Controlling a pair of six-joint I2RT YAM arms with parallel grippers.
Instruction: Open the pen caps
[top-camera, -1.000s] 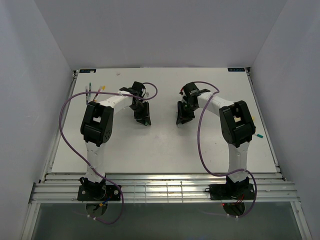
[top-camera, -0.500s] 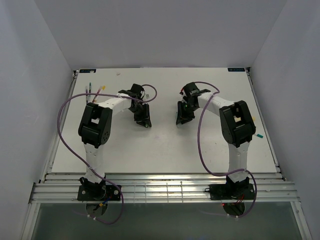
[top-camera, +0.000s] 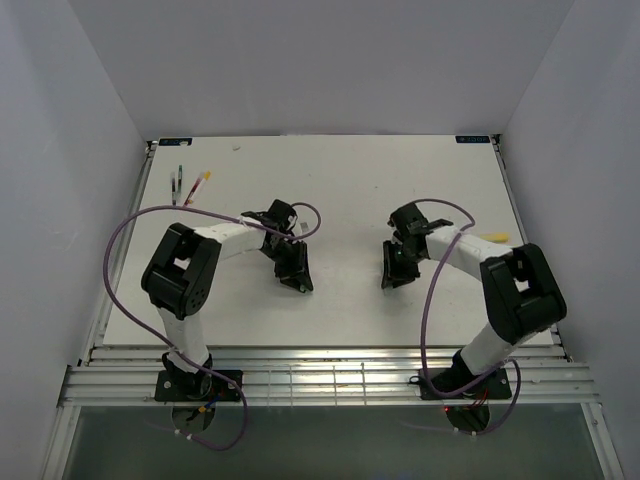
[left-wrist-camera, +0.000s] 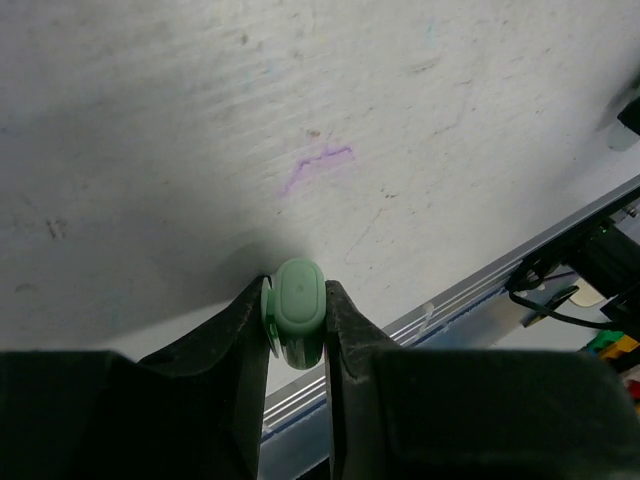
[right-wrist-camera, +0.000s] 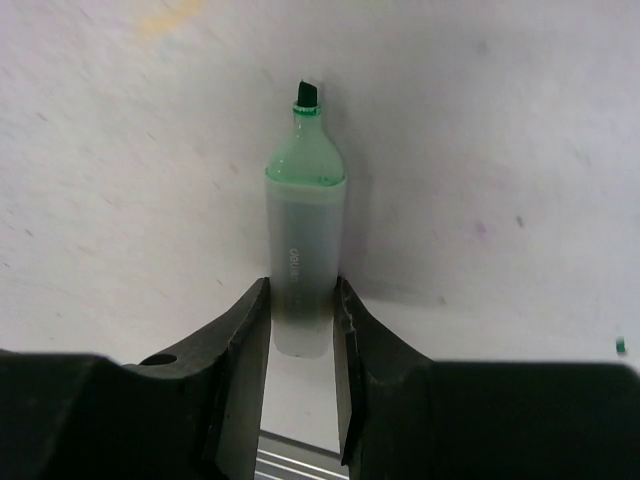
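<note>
Item 1. My left gripper (left-wrist-camera: 298, 300): narrow, the jaws pinched on a light green cap (left-wrist-camera: 296, 312). The cap sits end-on between my fingertips, its rounded end facing the wrist camera. From above, this gripper hangs over the middle of the bench (top-camera: 340, 190), left of centre and towards the near edge.

Item 2. My right gripper (right-wrist-camera: 300, 300): narrow, the jaws clamped on the lower barrel of a pale green marker (right-wrist-camera: 305, 240). The marker points away from my fingers, and its dark chisel tip (right-wrist-camera: 308, 94) is bare, with no cap on it. From above, this gripper hangs right of centre, level with the left one and well apart from it.

Item 3. Thin pens (top-camera: 179, 184): lying near the far left corner, close to the left edge. One pen (top-camera: 199, 186) with a yellow and red end lies just beside them.

Item 4. Yellow piece (top-camera: 497, 237): on the bench near the right edge, beside my right arm. I cannot tell whether it is a cap or a barrel.

Item 5. Purple scribble (left-wrist-camera: 318, 160): a faint mark on the bench surface, beyond the held cap in the left wrist view.
</note>
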